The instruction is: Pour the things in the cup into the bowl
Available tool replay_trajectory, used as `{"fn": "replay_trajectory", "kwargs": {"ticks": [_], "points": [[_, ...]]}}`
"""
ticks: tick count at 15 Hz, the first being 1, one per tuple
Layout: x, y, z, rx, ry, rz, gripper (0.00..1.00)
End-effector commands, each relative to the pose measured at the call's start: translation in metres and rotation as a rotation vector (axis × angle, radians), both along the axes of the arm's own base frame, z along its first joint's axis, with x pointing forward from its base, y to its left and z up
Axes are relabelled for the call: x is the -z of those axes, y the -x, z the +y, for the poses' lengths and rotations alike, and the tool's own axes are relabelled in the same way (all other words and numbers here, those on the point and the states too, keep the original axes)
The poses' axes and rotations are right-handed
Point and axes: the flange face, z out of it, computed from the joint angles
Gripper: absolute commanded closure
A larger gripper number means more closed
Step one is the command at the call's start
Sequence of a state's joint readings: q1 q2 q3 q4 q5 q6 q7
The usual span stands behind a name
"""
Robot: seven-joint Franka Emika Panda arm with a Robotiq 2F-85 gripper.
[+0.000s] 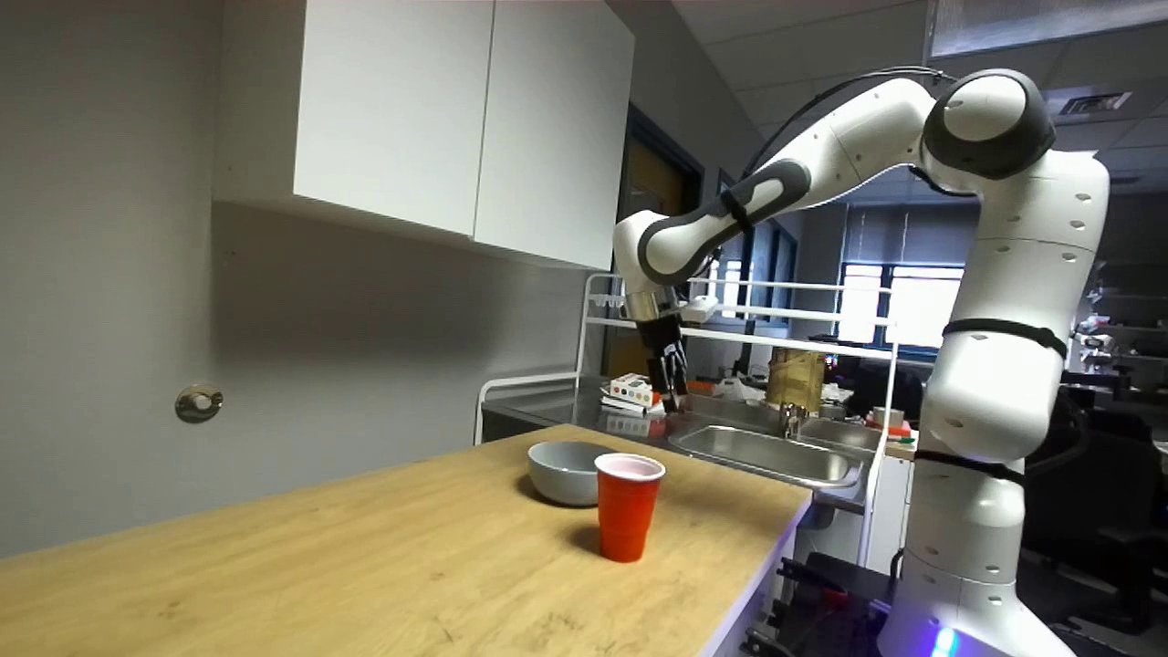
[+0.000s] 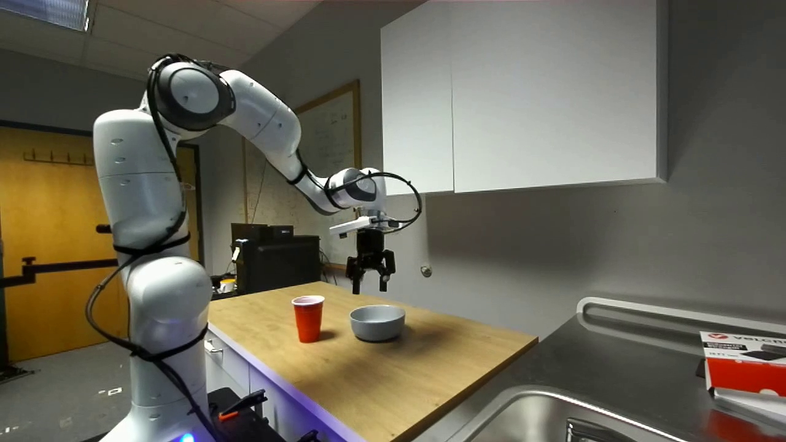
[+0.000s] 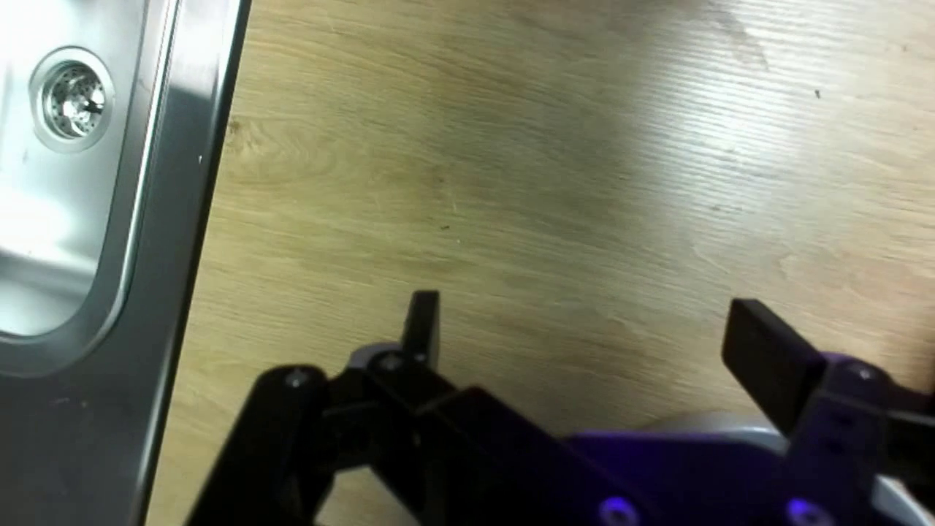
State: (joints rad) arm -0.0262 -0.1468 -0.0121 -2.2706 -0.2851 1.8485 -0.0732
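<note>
The wooden counter (image 1: 365, 575) is bordered by a sink (image 1: 765, 445), with white cupboards (image 2: 528, 98) mounted above. The red cup (image 1: 626, 511) is seen upright near, but apart from, the grey bowl (image 2: 377, 326); nothing is held by the gripper (image 2: 369, 287), its fingers (image 2: 356, 285) parted. The cup should be grasped lightly at mid-height, lest it be crushed; bowl and cupboards must be avoided.

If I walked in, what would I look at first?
Probably the white jointed robot arm, towering beside the pale wooden counter with its open black gripper hanging above it. Next, the bright red tapered plastic cup, upright on the counter near a round grey bowl.
</note>
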Motion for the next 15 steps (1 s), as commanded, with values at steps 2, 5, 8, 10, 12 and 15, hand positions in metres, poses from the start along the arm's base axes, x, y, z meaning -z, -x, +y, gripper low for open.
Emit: {"fn": "replay_trajectory", "kwargs": {"ticks": [2, 5, 8, 10, 12, 15], "points": [[0.001, -0.019, 0.080, -0.134, 0.160, 0.039, 0.00], [-0.002, -0.020, 0.127, -0.228, 0.245, 0.041, 0.00], [-0.008, -0.016, 0.163, -0.327, 0.267, 0.047, 0.00], [-0.009, -0.011, 0.187, -0.396, 0.257, 0.042, 0.00], [-0.009, -0.003, 0.210, -0.471, 0.236, 0.032, 0.00], [-0.011, 0.007, 0.234, -0.582, 0.182, 0.021, 0.00]]}}
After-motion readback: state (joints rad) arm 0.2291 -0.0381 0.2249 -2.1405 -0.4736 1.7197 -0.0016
